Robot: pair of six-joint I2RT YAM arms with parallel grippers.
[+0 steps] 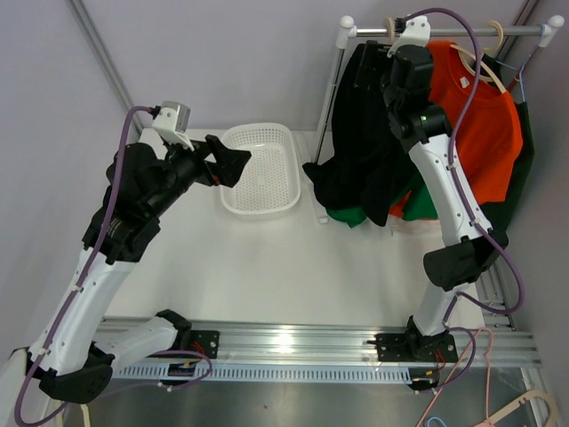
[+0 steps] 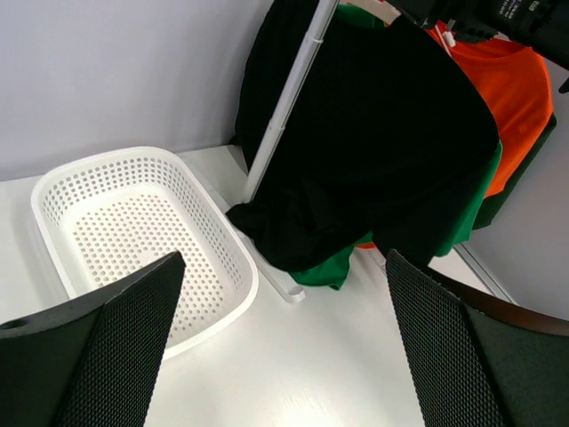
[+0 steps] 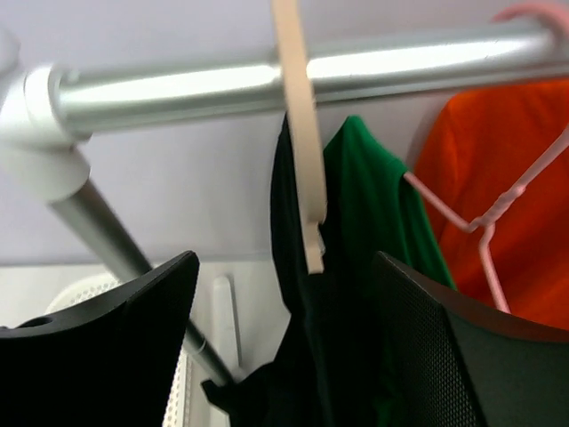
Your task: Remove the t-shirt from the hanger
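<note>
The white table (image 1: 293, 267) sits under a plain pale-grey wall (image 1: 222, 62). A ribbed aluminium track (image 1: 293, 342) runs along its near edge where both arm bases are bolted.

On my right wrist feed, the right gripper (image 3: 280, 294) has its jaws wide apart with nothing between the pads. It is raised close under the silver clothes rail (image 3: 267, 80). The wooden hanger (image 3: 300, 133) hooks over that rail straight ahead of the gap. Below it hangs the black t-shirt (image 3: 293, 374), the garment nearest the rail's left end. I cannot tell from here whether the fingers touch the fabric. Just beside it is a green shirt (image 3: 373, 205), then an orange shirt (image 3: 507, 205) on a light wooden hanger (image 3: 484, 222).

From above, the black t-shirt drapes down the rack's left side, bunched low and partly covering the green one. The rack's upright post (image 1: 331, 89) stands at the far right of the table.

The left gripper (image 1: 233, 166) is also spread open and empty. It is held in the air over the near-left edge of the white perforated basket (image 1: 262, 211), pointing toward the rack. The basket rests on the table left of the post, near the clothes but not touching them.
</note>
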